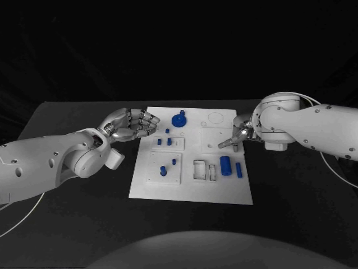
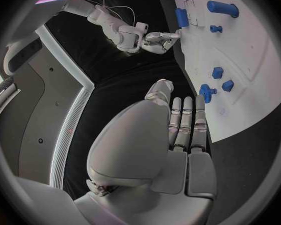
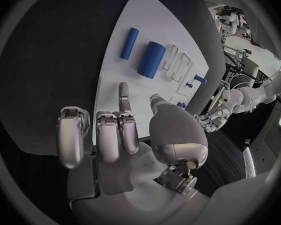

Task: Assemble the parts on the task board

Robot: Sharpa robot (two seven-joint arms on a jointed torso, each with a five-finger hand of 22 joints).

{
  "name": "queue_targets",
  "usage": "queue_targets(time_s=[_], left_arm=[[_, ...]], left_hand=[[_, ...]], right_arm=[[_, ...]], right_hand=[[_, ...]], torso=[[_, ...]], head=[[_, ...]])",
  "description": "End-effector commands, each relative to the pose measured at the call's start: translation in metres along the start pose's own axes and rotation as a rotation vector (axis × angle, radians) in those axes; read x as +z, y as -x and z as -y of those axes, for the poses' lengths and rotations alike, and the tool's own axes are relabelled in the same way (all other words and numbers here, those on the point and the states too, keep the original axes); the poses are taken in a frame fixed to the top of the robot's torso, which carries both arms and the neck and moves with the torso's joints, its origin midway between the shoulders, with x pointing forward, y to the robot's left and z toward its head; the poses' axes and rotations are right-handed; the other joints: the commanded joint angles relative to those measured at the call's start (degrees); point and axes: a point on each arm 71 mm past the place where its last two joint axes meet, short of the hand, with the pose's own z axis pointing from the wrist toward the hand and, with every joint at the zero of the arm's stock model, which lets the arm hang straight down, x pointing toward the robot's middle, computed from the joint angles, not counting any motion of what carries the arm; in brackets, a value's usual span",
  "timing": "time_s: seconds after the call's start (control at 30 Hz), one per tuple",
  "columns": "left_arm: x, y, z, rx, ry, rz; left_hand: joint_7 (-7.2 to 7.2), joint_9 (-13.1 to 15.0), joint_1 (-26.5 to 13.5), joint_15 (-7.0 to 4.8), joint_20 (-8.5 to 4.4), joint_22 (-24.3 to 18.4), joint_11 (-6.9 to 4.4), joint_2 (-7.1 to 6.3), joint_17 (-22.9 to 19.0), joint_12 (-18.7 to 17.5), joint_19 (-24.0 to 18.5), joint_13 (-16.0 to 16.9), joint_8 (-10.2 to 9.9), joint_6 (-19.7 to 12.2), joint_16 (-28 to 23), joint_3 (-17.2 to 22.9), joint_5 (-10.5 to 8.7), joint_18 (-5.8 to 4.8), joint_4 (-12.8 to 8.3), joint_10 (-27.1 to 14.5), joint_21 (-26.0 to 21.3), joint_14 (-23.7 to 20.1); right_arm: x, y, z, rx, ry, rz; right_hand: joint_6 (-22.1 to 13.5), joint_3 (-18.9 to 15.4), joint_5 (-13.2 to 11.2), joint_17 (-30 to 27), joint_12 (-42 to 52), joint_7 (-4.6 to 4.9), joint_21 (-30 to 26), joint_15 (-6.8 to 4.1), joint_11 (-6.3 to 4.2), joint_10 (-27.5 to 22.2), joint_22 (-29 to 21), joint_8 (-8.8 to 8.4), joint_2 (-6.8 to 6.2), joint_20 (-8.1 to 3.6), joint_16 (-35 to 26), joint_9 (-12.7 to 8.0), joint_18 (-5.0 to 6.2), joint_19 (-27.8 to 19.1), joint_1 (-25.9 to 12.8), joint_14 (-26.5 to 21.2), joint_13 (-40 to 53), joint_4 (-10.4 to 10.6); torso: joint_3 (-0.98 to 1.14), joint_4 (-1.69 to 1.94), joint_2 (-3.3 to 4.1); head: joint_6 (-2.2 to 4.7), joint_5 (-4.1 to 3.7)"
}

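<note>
we see the task board (image 1: 191,188) mid-table between both hands. the left hand (image 1: 133,125) hovers at its left edge, fingers curled, holding nothing. the right hand (image 1: 237,136) hangs over its right edge, fingers apart, empty, above the large blue cylinder (image 1: 225,163). no writing is legible.

You are looking at a robotics lab or test cell, and the staging tells you so: a flat matte black table (image 1: 74,207) stands against a dark backdrop, with one flat white rectangular task board (image 1: 191,188) laid squarely at its middle, cut with shallow recesses and carrying small blue plastic pegs and cylinders (image 1: 226,164) (nothing domestic about any of it). In your left wrist view a grey panelled wall edged by a glowing white light strip (image 2: 70,135) rises beside the table, and your right wrist view catches cluttered equipment benches (image 3: 240,20) beyond the board.
</note>
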Motion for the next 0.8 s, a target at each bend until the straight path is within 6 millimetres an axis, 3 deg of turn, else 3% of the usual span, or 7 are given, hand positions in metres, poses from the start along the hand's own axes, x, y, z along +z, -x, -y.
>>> queue_targets(time_s=[0.03,0.8], left_arm=[[0.001,-0.003,0.002,-0.004,-0.015,-0.024],[0.002,-0.005,0.001,-0.009,-0.004,-0.039]], left_hand=[[0.32,0.1,0.1,0.23,0.09,0.1,0.13,0.36,-0.1,-0.2,0.2,-0.1,0.3,0.1,0.2,-0.1,0.11,0.35,0.1,0.3,0.3,0.1],[0.32,0.1,0.1,0.23,0.09,0.1,0.13,0.36,-0.1,-0.2,0.2,-0.1,0.3,0.1,0.2,-0.1,0.11,0.35,0.1,0.3,0.3,0.1]], right_arm=[[0.002,-0.006,-0.004,-0.005,-0.006,-0.092],[0.009,-0.018,-0.011,0.017,0.009,-0.151]], right_hand=[[-0.8,0.0,1.3,15.1,0.2,0.36,-0.1,0.05,0.19,6.1,12.4,-0.78,0.22,-0.3,0.2,-0.5,-0.56,1.8,0.9,6.0,15.0,-0.6],[-2.0,0.0,2.1,15.1,0.2,0.94,-0.5,0.54,0.74,6.1,12.2,-2.11,0.06,0.13,0.2,-1.0,-0.44,1.5,1.7,6.0,15.0,-1.5]], torso=[[-0.01,-0.09,0.09],[-0.05,-0.01,-0.04]], head=[[0.01,0.07],[0.01,0.69]])
